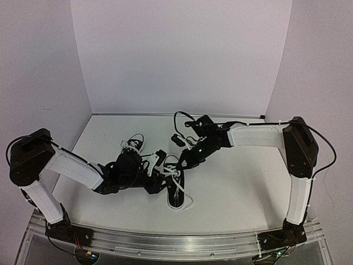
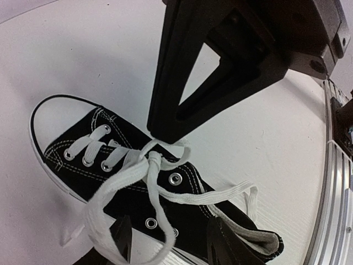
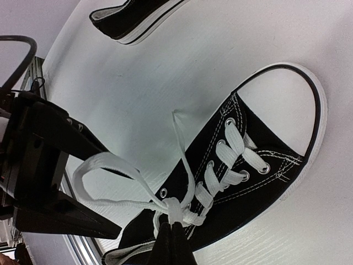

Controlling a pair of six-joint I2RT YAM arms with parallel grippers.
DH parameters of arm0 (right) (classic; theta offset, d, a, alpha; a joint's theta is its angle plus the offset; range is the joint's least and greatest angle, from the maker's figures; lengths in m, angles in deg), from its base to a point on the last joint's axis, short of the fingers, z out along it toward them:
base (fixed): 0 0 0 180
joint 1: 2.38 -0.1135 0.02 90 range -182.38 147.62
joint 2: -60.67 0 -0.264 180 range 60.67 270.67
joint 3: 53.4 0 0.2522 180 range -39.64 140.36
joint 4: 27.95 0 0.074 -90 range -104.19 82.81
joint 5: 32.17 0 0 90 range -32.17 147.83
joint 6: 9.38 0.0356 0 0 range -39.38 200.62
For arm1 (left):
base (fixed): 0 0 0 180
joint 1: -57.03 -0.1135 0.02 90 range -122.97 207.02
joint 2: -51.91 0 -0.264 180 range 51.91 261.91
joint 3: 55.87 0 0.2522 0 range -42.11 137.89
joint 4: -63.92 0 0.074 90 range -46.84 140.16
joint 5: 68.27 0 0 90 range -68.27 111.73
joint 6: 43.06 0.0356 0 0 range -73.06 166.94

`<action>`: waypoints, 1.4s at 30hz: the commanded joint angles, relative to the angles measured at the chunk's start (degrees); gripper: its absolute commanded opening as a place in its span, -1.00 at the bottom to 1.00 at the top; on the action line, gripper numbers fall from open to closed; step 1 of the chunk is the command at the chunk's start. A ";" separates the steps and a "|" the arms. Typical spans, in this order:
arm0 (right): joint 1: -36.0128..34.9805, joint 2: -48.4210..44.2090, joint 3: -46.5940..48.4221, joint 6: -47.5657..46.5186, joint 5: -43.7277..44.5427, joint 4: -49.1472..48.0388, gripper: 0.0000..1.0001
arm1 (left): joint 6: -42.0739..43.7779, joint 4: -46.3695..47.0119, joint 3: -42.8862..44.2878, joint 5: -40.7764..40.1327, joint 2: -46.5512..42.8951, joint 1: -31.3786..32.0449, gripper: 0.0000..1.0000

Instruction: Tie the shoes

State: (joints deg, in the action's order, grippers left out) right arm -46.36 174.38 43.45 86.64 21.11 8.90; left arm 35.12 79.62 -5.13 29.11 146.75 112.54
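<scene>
The right gripper (image 3: 172,225) has its two fingers closed together. Its tip sits directly on the place where the white laces (image 2: 149,163) cross above the tongue of the near shoe (image 3: 251,193). Whether a strand is pinched between the fingers, the pictures do not show clearly.

The left gripper (image 2: 170,221) comes from the other side, and its fingers stand apart over the ankle part of the same shoe. One strand of lace hangs down between them, and the fingers do not close on anything.

This shoe stands on its sole on the white table (image 1: 237,187), in the middle of the front area between the two grippers. Its heel end is toward the metal rail (image 2: 336,182) at the near edge. The laces are threaded through the lower eyelets. Above them they are drawn into a knot, and the long ends and a loop fall over the side of the shoe.

The second shoe (image 1: 134,144) lies farther back and to the left, apart from both grippers.
</scene>
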 commanded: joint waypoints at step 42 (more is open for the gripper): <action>0.00 0.37 0.48 0.39 -0.36 -1.82 -1.00 | -20.54 42.40 -2.02 0.02 18.17 3.56 -0.99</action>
State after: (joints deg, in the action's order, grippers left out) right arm -46.34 174.38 43.17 86.86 21.04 8.03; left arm 15.40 115.77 -8.53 27.51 164.62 115.85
